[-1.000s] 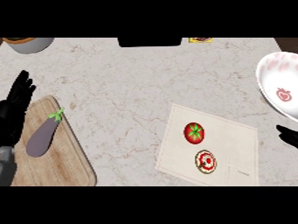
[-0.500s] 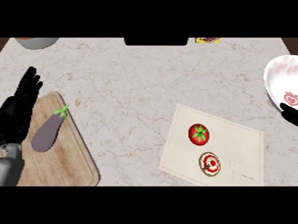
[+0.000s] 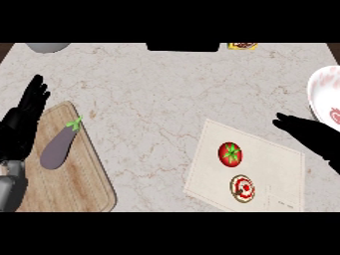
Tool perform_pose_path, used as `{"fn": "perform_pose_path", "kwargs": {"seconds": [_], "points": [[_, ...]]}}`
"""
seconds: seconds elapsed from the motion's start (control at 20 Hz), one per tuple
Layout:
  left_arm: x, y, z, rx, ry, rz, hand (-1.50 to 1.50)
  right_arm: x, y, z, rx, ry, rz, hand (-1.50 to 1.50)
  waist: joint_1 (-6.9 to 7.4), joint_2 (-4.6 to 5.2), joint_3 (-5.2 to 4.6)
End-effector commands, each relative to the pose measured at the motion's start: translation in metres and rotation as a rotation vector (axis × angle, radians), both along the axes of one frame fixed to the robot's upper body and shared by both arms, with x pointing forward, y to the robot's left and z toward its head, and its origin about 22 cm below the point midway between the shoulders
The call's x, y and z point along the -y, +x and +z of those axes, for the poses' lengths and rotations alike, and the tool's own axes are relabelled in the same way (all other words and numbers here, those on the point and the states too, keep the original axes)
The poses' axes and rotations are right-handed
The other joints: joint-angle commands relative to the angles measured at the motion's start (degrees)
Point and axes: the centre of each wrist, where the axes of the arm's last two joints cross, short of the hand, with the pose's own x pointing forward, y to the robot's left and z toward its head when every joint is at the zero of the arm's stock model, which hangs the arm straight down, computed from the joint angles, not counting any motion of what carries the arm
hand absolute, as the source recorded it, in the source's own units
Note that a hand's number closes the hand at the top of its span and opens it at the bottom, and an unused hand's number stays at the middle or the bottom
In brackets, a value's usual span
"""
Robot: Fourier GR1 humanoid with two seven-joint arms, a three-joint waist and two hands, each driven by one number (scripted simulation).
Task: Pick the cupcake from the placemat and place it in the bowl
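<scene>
The cupcake [image 3: 241, 188] sits at the near end of the pale placemat [image 3: 275, 159], just near of a red tomato [image 3: 231, 153] on the same mat. The right hand [image 3: 321, 139] hovers at the right over the placemat's far right corner, its fingers [image 3: 288, 121] straight and pointing left, holding nothing. The white bowl [image 3: 334, 97] lies at the desk's [image 3: 165, 89] right edge, beside that hand. At the left, the left hand [image 3: 18, 124] rests open, fingers up, beside a wooden cutting board [image 3: 84, 179] carrying an eggplant [image 3: 58, 147].

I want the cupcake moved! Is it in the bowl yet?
No. The cupcake sits on the placemat, beside the tomato, apart from the bowl.
</scene>
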Motion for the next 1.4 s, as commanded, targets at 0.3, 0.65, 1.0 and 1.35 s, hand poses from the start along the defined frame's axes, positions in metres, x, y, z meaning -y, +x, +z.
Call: {"fn": "perform_pose_path", "kwargs": {"seconds": [0.3,0.65,1.0,1.35], "points": [[0.008,-0.007,-0.004,0.0,-0.001,-0.001,0.0,-0.034,0.041,-0.02,-0.253,-0.232,0.107,-1.5,-0.9,-0.17,0.08],[-0.01,-0.013,0.002,-0.003,-0.01,0.043,0.0,-0.077,0.037,-0.063,-0.333,-0.351,0.109,-1.5,-1.28,-0.31,0.11],[-0.014,-0.009,0.006,-0.018,-0.004,0.025,0.0,-0.068,0.029,-0.065,-0.116,-0.342,0.12,-1.5,-1.61,-0.33,0.14],[-0.003,-0.004,0.005,-0.009,-0.001,0.016,0.0,-0.06,0.032,-0.109,-0.191,-0.321,0.111,-1.5,-1.73,-0.28,0.14]]}}
